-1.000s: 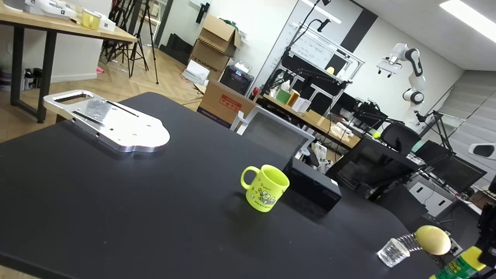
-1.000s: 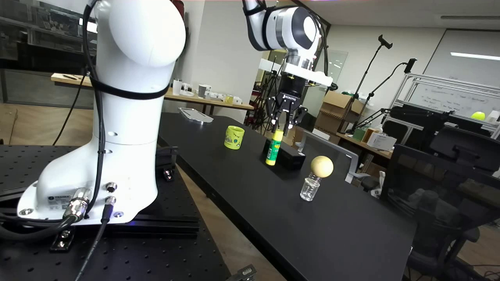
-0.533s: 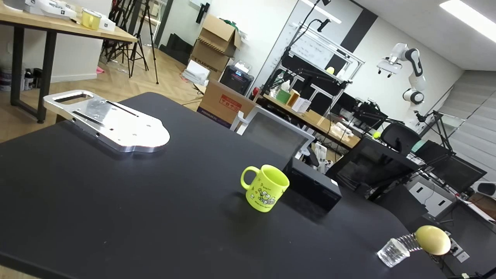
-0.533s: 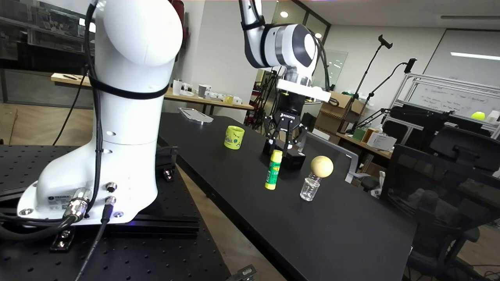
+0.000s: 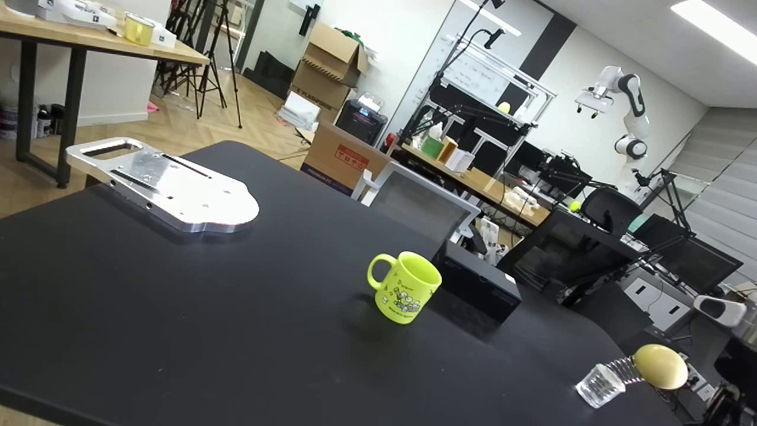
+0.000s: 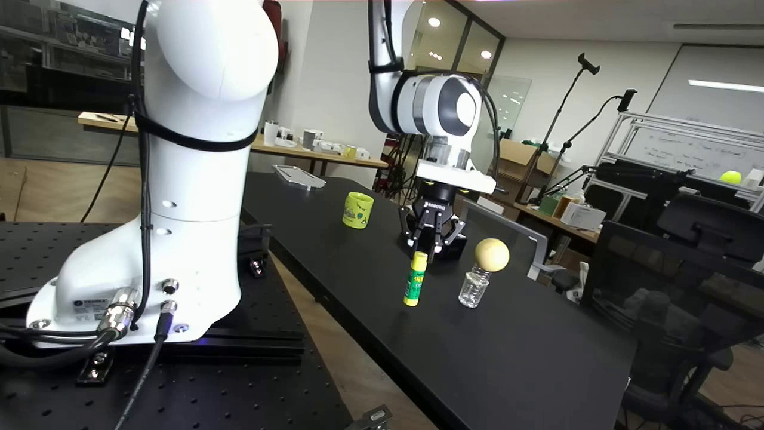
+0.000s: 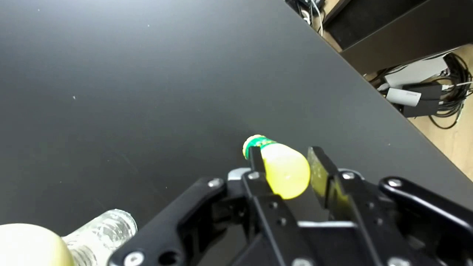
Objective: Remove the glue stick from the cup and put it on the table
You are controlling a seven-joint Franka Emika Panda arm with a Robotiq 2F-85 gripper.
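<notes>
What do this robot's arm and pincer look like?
The arm is mostly white with rounded segments, grey bands near the wrist, black straps and black cables. The pincer is black with jointed links, silvery screws and white lettering.

In the wrist view we see the pale ball cut off at the lower left and the gripper hiding some of the glue stick, whose tiny label we can't read in an exterior view.

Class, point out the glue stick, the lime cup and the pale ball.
Glue stick (image 7: pixel 286 170), wrist view: yellow cap.
Lime cup (image 5: pixel 406 291), an exterior view: printed wall.
Pale ball (image 6: pixel 492 255), an exterior view: rounded surface.
</notes>
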